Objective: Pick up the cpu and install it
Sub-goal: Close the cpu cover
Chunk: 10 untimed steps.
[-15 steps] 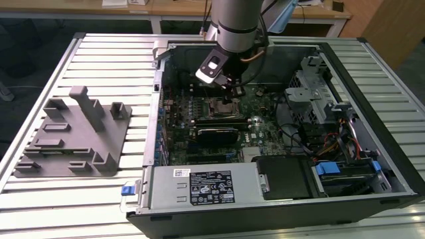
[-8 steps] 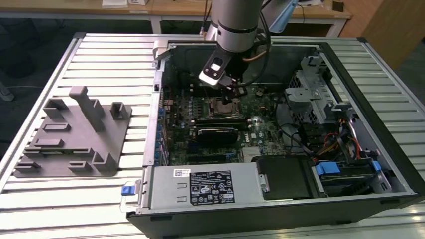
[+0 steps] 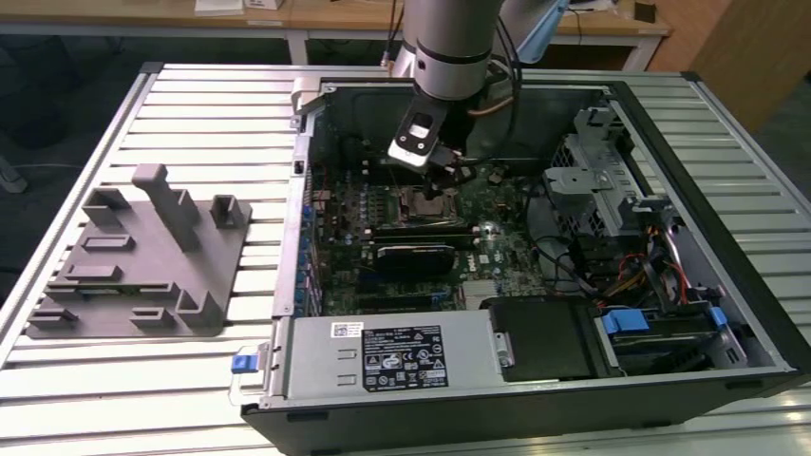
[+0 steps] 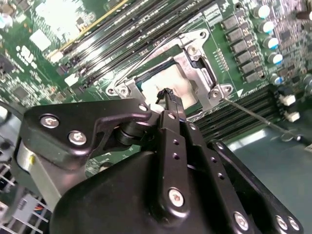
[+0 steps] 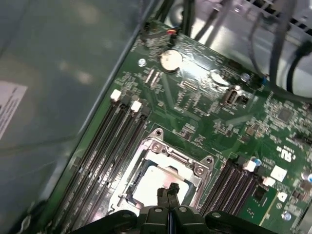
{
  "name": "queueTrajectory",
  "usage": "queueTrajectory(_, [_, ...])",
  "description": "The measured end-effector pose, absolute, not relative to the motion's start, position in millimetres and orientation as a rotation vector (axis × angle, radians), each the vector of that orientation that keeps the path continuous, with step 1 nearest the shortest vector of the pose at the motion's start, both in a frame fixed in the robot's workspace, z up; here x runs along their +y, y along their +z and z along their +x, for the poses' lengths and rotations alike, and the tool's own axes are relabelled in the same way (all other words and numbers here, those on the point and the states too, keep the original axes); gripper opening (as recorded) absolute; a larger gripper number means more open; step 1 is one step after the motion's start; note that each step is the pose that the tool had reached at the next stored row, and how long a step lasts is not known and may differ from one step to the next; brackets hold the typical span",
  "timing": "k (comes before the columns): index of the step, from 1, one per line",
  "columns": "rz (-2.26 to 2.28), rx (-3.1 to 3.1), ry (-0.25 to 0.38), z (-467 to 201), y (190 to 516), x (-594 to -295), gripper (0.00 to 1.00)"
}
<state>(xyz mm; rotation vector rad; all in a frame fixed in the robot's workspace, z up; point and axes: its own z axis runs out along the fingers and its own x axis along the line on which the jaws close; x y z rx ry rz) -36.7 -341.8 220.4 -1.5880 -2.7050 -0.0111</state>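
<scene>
Nearest me sits the power supply (image 3: 393, 356), along the near wall of the open computer case (image 3: 294, 171). The grey holder block (image 3: 140, 256) stands apart at the exterior view's left on the slatted surface (image 3: 190, 104). Farther in, the cpu (image 4: 178, 85) lies flat inside the socket frame (image 4: 214, 78). The gripper (image 4: 168, 93) hangs just above it, fingers pinched together on nothing.

I'd judge that chip light, thin and stiff, with a slick metal lid (and a delicate underside, I'd guess). It is best taken by two opposite edges, kept level and never pressed hard.

Both wrist views give the pale chip seated in its frame and the closed fingertips over it. The exterior view gives the whole case and the holder block. Far back, the first wrist view adds a coin battery (image 5: 170, 59).
</scene>
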Motion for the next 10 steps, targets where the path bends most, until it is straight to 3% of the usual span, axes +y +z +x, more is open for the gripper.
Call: queueTrajectory(10, [-1.336, -2.837, -0.01, -36.7, 220.0, -341.8, 0.11])
